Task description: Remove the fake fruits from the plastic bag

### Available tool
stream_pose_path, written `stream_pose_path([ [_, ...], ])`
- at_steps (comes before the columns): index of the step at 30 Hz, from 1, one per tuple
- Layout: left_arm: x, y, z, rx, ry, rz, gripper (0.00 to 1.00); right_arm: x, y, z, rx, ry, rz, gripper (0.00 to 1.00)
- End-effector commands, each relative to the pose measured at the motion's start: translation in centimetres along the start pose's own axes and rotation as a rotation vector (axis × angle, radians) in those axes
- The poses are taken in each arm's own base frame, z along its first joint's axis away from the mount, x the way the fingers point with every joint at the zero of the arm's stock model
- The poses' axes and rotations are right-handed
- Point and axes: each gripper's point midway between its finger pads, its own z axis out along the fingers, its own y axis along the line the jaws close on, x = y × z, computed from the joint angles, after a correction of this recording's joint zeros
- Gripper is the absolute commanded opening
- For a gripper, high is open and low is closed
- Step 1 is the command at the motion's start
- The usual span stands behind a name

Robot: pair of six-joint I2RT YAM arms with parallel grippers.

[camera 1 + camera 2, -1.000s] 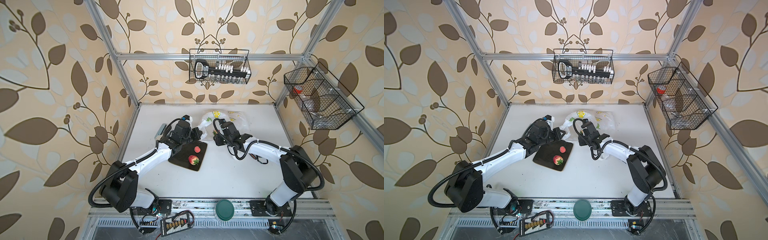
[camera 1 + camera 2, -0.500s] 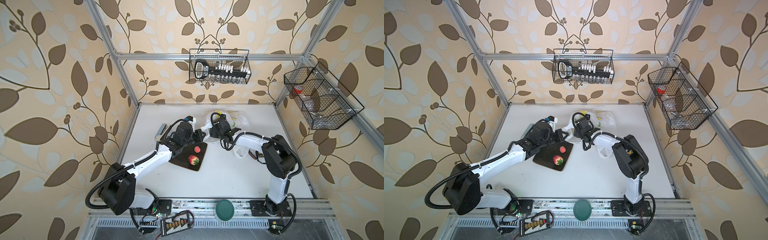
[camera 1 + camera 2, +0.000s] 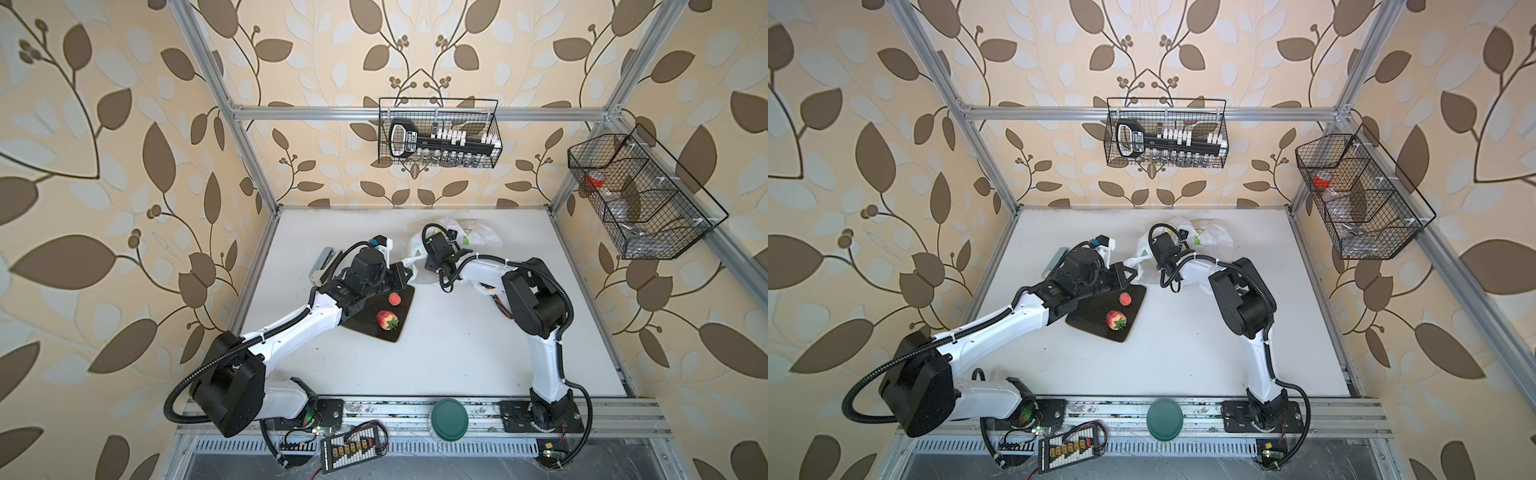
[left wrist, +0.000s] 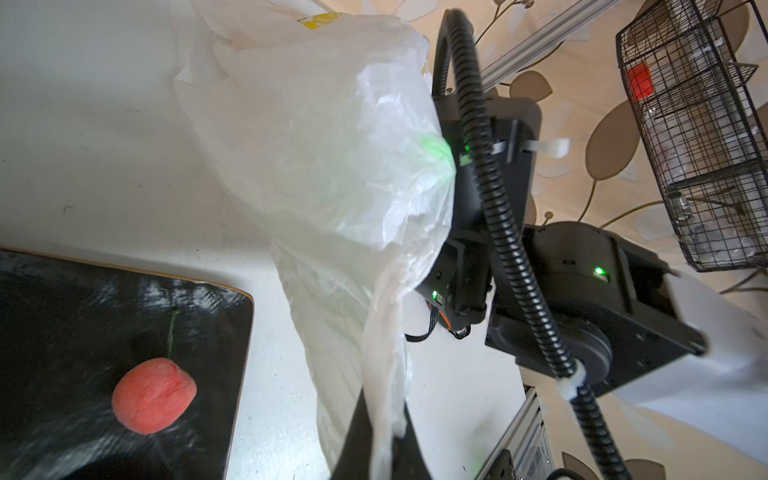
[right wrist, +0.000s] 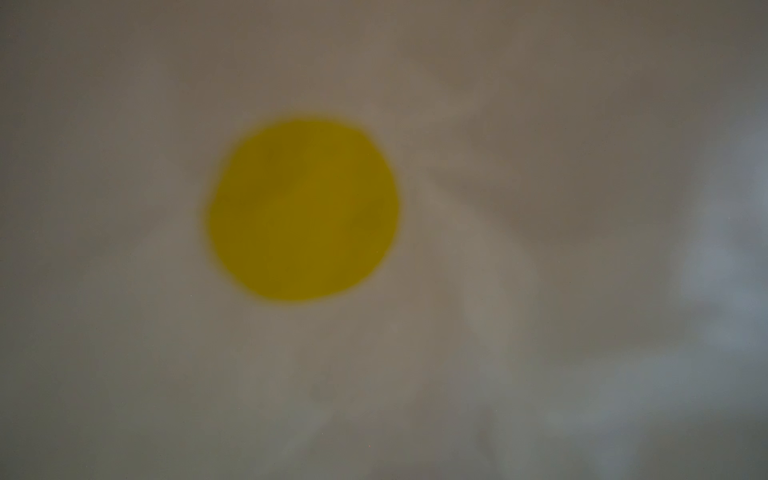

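The left gripper (image 4: 380,419) pinches the plastic bag's (image 4: 311,145) edge by the plate (image 3: 365,327) corner. The right gripper (image 3: 422,249), buried inside, is unreadable. The plate holds one strawberry (image 3: 387,320) and one peach (image 3: 395,298).

The plate (image 3: 368,324) lies on the counter (image 3: 436,353), left of the middle. On the plate, the strawberry (image 3: 387,320) sits toward the front and the peach (image 3: 395,298) just behind it, apart. The plastic bag (image 3: 478,235) lies behind and right of the plate, near the counter's back edge, with one handle stretching toward the plate's back corner.
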Motion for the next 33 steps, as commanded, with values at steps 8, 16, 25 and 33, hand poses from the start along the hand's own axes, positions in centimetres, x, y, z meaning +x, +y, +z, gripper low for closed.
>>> stream_pose_path([
  [8,-0.2,-0.7,-0.3,0.02,-0.028,-0.002,0.0,-0.1,0.9,-2.8,-0.122,0.023,-0.023,0.32],
  [16,-0.6,0.1,0.4,-0.011,-0.051,-0.004,0.0,2.1,2.3,-8.3,-0.415,0.078,-0.147,0.26],
  [25,-0.8,0.4,1.5,-0.02,-0.047,-0.006,0.0,3.8,2.1,-14.0,-0.64,0.066,-0.288,0.26],
  [33,-1.1,0.7,1.9,-0.033,-0.055,-0.01,0.0,4.3,1.1,-18.6,-0.743,0.049,-0.369,0.26],
])
